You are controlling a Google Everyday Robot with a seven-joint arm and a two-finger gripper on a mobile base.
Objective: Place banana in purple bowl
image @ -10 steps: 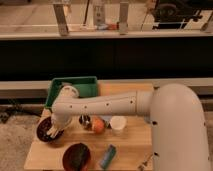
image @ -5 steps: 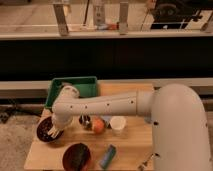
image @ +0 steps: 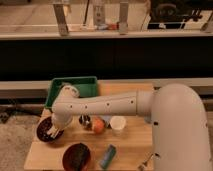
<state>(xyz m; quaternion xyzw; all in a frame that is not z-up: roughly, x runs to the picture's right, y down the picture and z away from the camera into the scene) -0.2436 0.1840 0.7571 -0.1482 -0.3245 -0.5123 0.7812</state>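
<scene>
The purple bowl (image: 44, 133) sits at the left edge of the wooden table (image: 130, 147). My gripper (image: 53, 131) hangs at the end of the white arm (image: 100, 106) and reaches down into this bowl, covering much of its inside. I cannot make out the banana as a separate thing. It may be under the gripper inside the bowl, where only pale streaks show.
A redder-rimmed bowl with a black inside (image: 76, 156) stands at the front. An orange fruit (image: 98, 125), a white cup (image: 118, 123) and a small dark object (image: 85, 120) sit mid-table. A blue-green item (image: 107, 156) lies in front. A green bin (image: 80, 86) stands behind.
</scene>
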